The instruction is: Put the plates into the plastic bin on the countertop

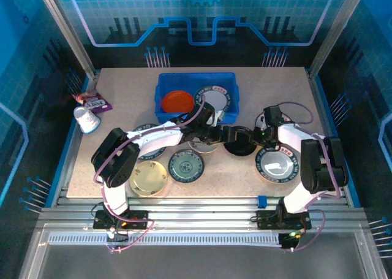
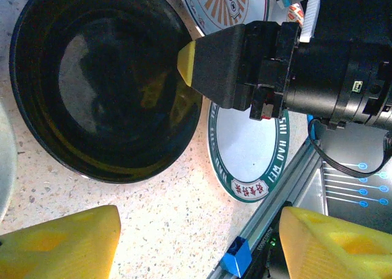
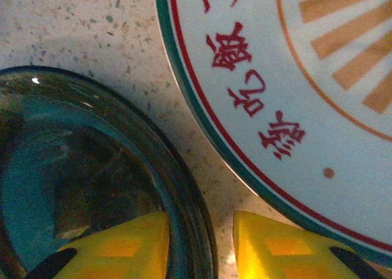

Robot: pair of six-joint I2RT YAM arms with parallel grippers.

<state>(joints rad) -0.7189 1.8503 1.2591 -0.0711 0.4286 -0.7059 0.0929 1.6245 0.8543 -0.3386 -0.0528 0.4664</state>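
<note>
Right claw [image 3: 202, 249] is still part open around the rim of the black plate [image 3: 79, 181], with one yellow pad inside the dish and one outside. Its own camera shows this, and a red-lettered white plate [image 3: 294, 76] just beyond. The left claw [image 2: 196, 242] hangs released, facing it. From above, the plastic bin [image 1: 160, 98] sits beyond both claws on the countertop [image 1: 122, 89].
</note>
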